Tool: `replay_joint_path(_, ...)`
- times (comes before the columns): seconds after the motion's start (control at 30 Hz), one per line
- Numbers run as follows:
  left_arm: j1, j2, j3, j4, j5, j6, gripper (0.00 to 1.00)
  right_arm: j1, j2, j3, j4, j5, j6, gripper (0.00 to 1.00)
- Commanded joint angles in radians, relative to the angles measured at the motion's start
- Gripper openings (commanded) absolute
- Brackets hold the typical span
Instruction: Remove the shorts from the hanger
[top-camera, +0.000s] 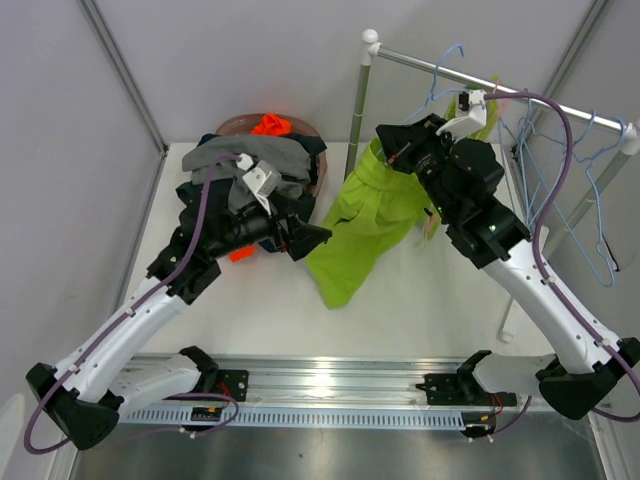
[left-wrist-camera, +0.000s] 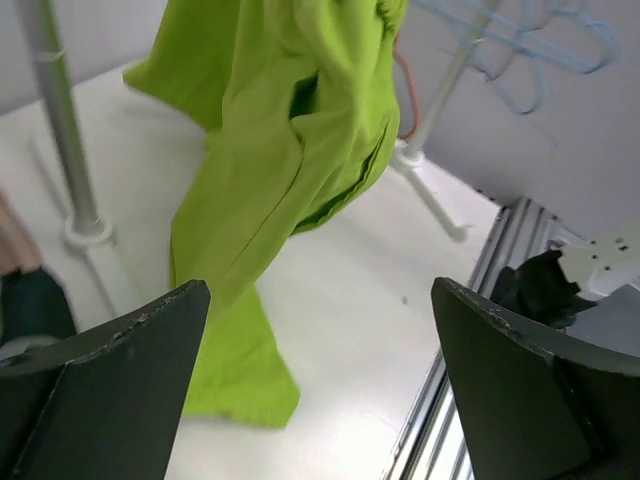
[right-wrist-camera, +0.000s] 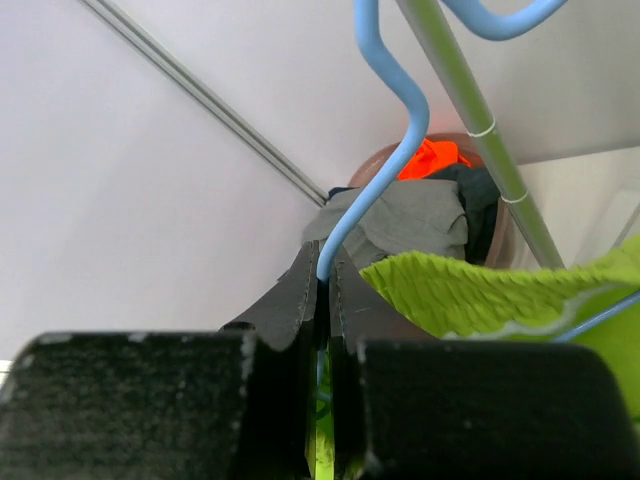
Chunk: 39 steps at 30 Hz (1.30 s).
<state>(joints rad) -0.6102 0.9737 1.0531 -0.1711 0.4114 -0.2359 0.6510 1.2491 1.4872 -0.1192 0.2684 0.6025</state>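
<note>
The lime green shorts (top-camera: 365, 215) hang from a light blue hanger (right-wrist-camera: 378, 205), their lower end hanging free above the white table (top-camera: 420, 300). My right gripper (top-camera: 392, 140) is shut on the hanger's wire arm; in the right wrist view (right-wrist-camera: 322, 285) the blue wire runs up from between the closed fingers, with the green waistband (right-wrist-camera: 470, 295) just right of them. My left gripper (top-camera: 312, 238) is open and empty, just left of the shorts' lower part. In the left wrist view (left-wrist-camera: 320, 350) the shorts (left-wrist-camera: 270, 180) hang ahead between its fingers. Grey, navy and orange shorts (top-camera: 262, 160) lie piled in a basket.
The clothes rail (top-camera: 500, 90) stands at the back right, carrying several empty blue hangers (top-camera: 580, 170); its post (top-camera: 360, 100) stands behind the shorts. The brown basket (top-camera: 310, 135) sits at the back left. A metal rail (top-camera: 330, 385) runs along the table's near edge.
</note>
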Motion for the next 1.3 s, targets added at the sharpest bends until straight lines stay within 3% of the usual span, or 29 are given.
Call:
replay_joint_path(0.0, -0.04, 0.036, -0.04, 0.232, 0.093, -0.026, 0.99, 0.018, -0.046, 0.033, 0.012, 0.048, 0.013, 0.0)
replay_joint_path(0.4, -0.154, 0.232, -0.053, 0.423, 0.11, -0.025, 0.99, 0.032, -0.112, 0.022, -0.033, 0.068, 0.031, 0.0)
replay_joint_path(0.5, -0.164, 0.258, -0.041, 0.418, 0.075, -0.029, 0.68, 0.032, -0.122, 0.024, -0.043, 0.075, 0.028, 0.0)
replay_joint_path(0.53, -0.168, 0.254, -0.044, 0.415, 0.061, -0.029, 0.49, 0.032, -0.126, 0.025, -0.046, 0.083, 0.026, 0.0)
replay_joint_path(0.6, -0.18, 0.229, -0.048, 0.4, 0.021, -0.028, 0.27, 0.03, -0.129, 0.022, -0.051, 0.092, 0.023, 0.0)
replay_joint_path(0.63, -0.186, 0.215, -0.053, 0.388, 0.001, -0.026, 0.04, 0.032, -0.131, 0.024, -0.053, 0.1, 0.022, 0.0)
replay_joint_path(0.67, -0.192, 0.198, -0.056, 0.346, -0.026, -0.02, 0.0, 0.03, -0.132, 0.025, -0.051, 0.101, 0.02, 0.0)
replay_joint_path(0.87, -0.298, -0.065, -0.169, 0.201, -0.235, -0.011, 0.0, 0.004, -0.125, 0.036, -0.072, 0.115, 0.011, 0.0)
replay_joint_path(1.07, -0.399, -0.382, -0.278, 0.062, -0.341, -0.068, 0.0, -0.054, -0.116, 0.053, -0.088, 0.115, 0.02, 0.0)
replay_joint_path(1.27, -0.416, -0.463, -0.37, -0.01, -0.358, -0.1, 0.0, -0.108, -0.089, 0.073, -0.096, 0.083, 0.049, 0.0)
